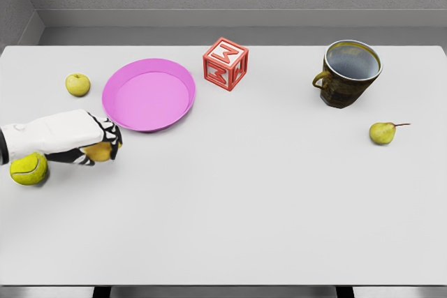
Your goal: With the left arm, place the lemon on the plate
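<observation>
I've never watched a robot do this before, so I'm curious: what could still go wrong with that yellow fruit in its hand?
The lemon is only partly visible under the left hand's fingers, so the grip may be shallow and it could slip out on the way.

The pink plate has a raised rim close by; a low carry might bump it and push the plate.

The tennis ball sits right against the arm, so a swing could send it rolling.

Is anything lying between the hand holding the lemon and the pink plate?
No. The head view shows only bare table between the left hand, shut on the lemon, and the plate.
</observation>
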You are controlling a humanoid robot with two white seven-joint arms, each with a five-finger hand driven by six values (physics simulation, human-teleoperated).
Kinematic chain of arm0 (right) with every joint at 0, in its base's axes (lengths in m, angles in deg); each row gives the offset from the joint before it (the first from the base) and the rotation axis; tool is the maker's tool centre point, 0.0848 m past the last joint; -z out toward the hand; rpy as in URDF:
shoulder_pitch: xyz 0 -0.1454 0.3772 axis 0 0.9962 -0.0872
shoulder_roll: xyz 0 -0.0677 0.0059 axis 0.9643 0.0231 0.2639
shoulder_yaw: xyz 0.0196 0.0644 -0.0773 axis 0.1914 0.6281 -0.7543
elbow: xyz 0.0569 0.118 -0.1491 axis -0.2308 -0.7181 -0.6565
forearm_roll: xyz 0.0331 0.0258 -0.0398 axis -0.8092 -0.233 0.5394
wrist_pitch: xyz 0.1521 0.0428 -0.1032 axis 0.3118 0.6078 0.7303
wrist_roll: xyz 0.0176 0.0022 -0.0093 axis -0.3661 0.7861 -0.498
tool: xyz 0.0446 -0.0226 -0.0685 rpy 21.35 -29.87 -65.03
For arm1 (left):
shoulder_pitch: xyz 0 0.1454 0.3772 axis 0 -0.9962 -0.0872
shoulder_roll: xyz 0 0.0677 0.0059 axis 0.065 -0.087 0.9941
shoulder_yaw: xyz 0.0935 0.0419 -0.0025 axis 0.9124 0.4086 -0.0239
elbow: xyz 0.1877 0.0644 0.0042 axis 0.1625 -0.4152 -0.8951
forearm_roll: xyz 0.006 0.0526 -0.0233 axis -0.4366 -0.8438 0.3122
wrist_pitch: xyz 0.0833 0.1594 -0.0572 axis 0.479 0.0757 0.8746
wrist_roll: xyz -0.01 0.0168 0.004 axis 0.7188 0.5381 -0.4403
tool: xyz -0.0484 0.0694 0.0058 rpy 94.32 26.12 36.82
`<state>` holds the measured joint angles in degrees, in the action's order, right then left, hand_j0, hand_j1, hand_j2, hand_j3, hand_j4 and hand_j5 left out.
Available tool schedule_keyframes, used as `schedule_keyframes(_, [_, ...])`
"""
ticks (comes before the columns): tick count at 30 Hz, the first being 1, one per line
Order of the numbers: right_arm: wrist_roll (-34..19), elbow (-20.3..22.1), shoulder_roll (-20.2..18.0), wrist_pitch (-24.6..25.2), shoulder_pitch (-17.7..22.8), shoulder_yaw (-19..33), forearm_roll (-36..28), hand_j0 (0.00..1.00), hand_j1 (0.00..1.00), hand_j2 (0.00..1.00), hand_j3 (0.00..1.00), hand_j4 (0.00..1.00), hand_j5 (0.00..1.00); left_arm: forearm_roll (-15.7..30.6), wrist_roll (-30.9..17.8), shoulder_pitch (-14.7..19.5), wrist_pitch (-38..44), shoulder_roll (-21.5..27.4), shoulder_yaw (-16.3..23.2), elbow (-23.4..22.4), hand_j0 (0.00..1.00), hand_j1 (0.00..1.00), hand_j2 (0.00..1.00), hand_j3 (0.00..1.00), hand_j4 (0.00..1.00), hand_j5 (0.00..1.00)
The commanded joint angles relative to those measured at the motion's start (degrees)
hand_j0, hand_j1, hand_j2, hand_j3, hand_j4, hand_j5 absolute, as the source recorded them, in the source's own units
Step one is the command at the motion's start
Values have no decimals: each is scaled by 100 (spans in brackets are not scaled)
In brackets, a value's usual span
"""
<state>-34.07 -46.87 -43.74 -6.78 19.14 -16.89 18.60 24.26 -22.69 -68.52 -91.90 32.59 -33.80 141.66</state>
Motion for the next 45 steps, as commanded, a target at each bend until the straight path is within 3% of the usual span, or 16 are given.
schedule_keyframes(1, [-1,1,0,0,0,0,-2,100,100,100,100,100,100,30,8,0,15,-128,-3,-116,39,39,39,39,39,39])
schedule_keyframes(13, [-1,1,0,0,0,0,-2,100,100,100,100,100,100,30,8,79,24,-216,-3,-204,36,36,36,36,36,36])
schedule_keyframes(26, [-1,1,0,0,9,9,-2,100,100,100,100,100,100,4,0,387,427,-796,15,-555,36,36,36,36,36,36])
schedule_keyframes(45, [-1,1,0,0,9,9,-2,100,100,100,100,100,100,-23,0,1063,586,-1657,103,-1460,36,36,36,36,36,36])
